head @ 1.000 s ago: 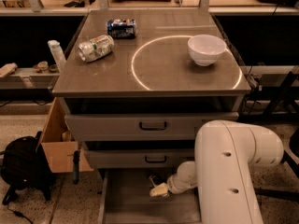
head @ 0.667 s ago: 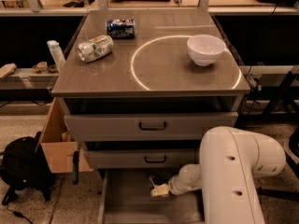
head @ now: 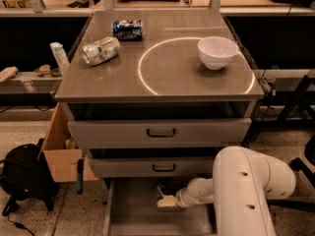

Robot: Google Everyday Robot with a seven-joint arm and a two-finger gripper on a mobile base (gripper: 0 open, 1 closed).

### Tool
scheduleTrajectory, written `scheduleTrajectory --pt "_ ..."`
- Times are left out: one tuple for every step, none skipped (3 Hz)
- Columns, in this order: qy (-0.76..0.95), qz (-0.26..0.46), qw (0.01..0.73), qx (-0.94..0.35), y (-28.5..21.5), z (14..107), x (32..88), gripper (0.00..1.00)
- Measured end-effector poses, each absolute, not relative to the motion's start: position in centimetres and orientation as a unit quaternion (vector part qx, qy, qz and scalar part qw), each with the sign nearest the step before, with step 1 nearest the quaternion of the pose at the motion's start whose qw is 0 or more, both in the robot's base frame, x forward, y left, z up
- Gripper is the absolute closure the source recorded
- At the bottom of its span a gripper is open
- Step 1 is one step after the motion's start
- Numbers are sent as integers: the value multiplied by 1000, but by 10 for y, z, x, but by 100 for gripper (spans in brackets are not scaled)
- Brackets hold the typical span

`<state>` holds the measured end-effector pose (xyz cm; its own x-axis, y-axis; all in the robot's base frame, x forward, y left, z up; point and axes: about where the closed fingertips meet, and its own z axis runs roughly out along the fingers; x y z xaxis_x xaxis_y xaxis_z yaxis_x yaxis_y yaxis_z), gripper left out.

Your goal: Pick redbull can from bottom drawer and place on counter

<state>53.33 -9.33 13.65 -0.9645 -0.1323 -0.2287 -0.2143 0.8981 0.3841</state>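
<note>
Redbull can: I can't pick it out for sure. If it's anywhere, it's down by the pincer [head: 165, 200], which sits low inside the bottom drawer [head: 133, 213], near the back, just under the drawer front [head: 123, 167] above. Can't tell if the pincer is wide, narrow or holding something. The drawer is pulled out, and the fat white arm [head: 246, 191] reaches in from the right. Up on the counter [head: 177, 80] a bowl [head: 217, 51] sits on the white circle's [head: 140, 68] far right edge. Left of the circle, a dented can [head: 101, 50] and a blue can [head: 128, 29] lie on their sides. A backpack [head: 22, 176] is on the floor at left.
</note>
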Motion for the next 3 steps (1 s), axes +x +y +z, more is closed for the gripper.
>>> scheduleTrajectory --pt "968 211 102 -89 -92 137 533 0" --pt "965 219 108 -92 -85 138 533 0" --pt "962 227 111 -99 -76 136 534 0"
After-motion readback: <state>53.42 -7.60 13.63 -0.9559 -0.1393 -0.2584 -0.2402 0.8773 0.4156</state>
